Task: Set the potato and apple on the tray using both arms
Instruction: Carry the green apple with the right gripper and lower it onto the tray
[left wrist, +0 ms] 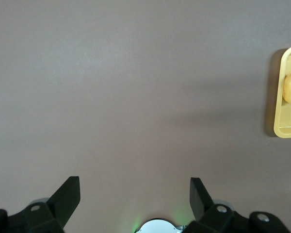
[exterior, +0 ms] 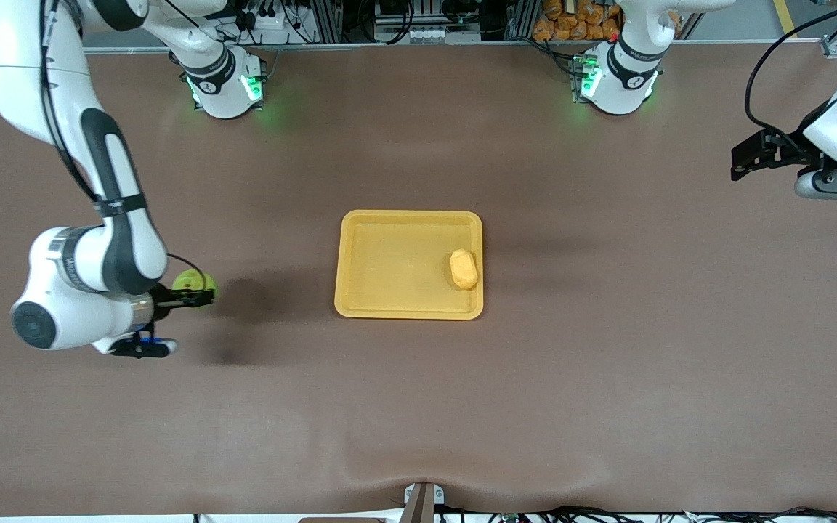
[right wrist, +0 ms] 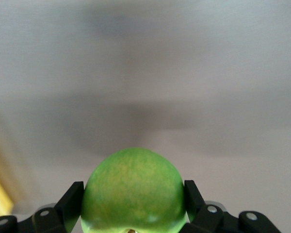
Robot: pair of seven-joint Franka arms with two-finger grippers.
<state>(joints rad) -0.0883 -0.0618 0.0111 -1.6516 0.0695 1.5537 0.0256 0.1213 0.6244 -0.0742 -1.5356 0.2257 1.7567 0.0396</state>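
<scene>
One potato (exterior: 464,269) on the tray (exterior: 389,314).
Right gripper (exterior: 197,296) clamps the apple (exterior: 187,280) over bare table; left gripper (exterior: 742,161) waits, fingers spread, empty.

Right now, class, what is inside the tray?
Only the potato lies in the tray, against the rim toward the left arm's end. The apple is not in it: the right gripper holds it over the table. Nothing covers the tray floor.

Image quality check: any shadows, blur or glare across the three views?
Front view: sharp; soft dark shadow on the table beside the right end effector holding the apple, fainter one by the tray. Right wrist view: apple fills the foreground slightly soft, table hazy. Left wrist view: open left end effector crisp, diffuse shadow band, tray edge overexposed.
</scene>
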